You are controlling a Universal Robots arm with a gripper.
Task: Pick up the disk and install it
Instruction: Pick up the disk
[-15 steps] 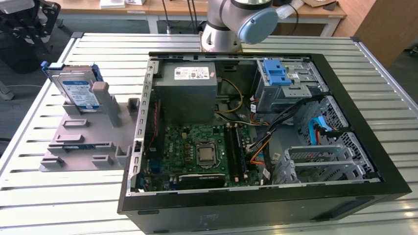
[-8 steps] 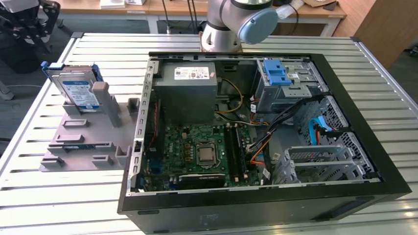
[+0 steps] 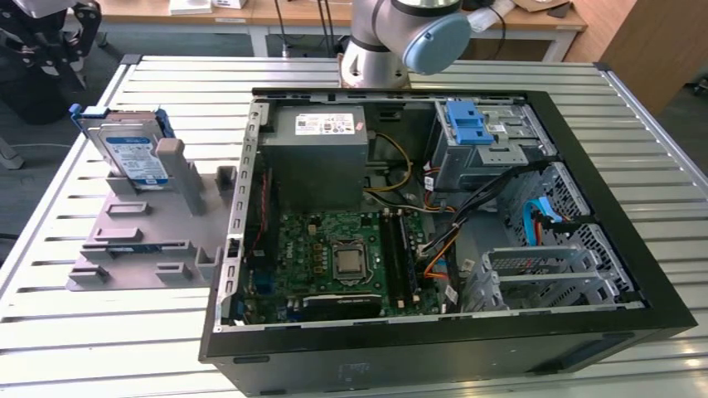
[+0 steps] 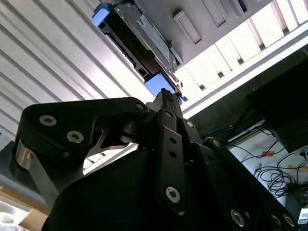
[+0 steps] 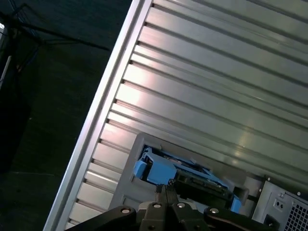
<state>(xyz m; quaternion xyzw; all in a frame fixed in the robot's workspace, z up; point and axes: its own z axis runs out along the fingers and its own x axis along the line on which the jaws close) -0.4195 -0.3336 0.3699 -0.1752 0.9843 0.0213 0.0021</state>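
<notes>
gripper [image 5: 166, 186] fingers clenched together on nothing, the disk [image 5: 190, 179] ahead of their tips and apart from them, standing on edge in a grey holder [image 3: 138, 249], slatted metal table [image 3: 111, 348] beneath, open computer case [image 3: 443, 358] beside the holder on the exterior view's right

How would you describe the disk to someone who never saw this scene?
Start at the open computer case on the slatted table. On the exterior view's left of it lies a grey holder; the disk leans at its far end. Unlike the holder's grey blocks, it has a blue frame and a white-and-blue label.
</notes>
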